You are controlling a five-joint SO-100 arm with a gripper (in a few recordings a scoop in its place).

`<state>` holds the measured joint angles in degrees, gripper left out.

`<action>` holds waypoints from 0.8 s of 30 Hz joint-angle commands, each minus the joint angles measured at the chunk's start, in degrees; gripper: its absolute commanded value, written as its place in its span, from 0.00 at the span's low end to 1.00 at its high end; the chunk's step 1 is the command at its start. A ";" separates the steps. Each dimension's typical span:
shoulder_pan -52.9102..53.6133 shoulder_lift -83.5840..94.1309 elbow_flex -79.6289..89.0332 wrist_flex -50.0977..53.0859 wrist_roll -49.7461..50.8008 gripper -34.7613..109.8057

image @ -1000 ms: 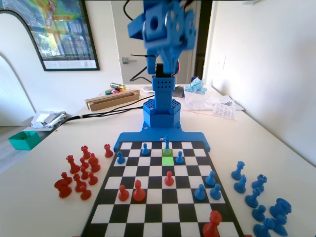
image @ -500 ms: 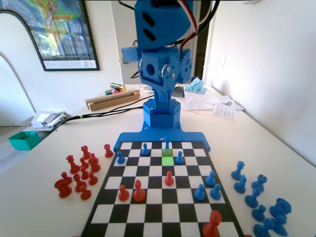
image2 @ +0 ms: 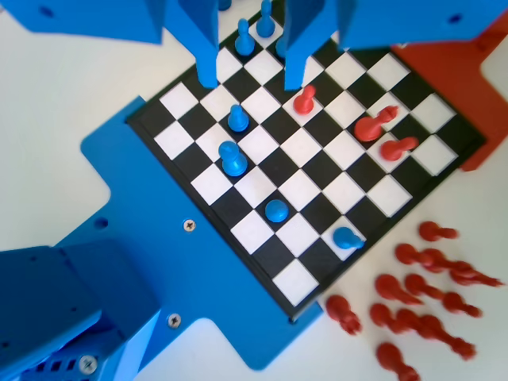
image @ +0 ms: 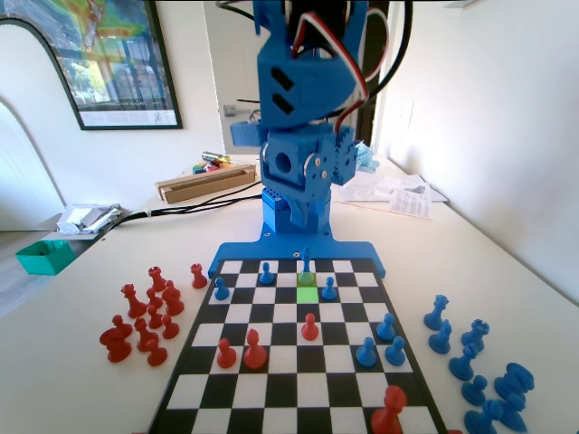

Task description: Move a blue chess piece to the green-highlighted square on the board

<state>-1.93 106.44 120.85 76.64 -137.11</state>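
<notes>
The board (image: 298, 420) lies in front of the blue arm (image: 303, 108), which hangs high over its far end. The green-highlighted square (image: 307, 295) has nothing on it. A taller blue piece (image: 307, 262) stands directly behind it, and a blue chess piece (image: 329, 288), a small pawn, stands one square to its right. Two more blue pawns (image: 266, 272) (image: 221, 288) stand further left. In the wrist view my gripper (image2: 250, 78) is open and holds nothing. It is well above the board (image2: 238, 246), a little beyond the pawn (image2: 237, 117) and the taller piece (image2: 231, 157).
Red pieces (image: 310, 326) and more blue pawns (image: 366, 352) stand mid-board. Captured red pieces (image: 145, 316) lie left of the board and blue ones (image: 470, 362) right of it. The arm's blue base plate (image: 294, 249) borders the far rim. A box (image: 204, 181) and papers (image: 407, 194) lie behind.
The arm's upper part has folded forward and downward over the past second, bringing the gripper head lower over the board's far end. No piece has moved.
</notes>
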 commanded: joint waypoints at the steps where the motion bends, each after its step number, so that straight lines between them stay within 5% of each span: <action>1: -0.18 0.62 2.72 -3.69 -0.70 0.34; 24: -1.14 0.00 17.49 -18.72 -0.97 0.34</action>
<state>-1.85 105.64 137.72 58.62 -137.72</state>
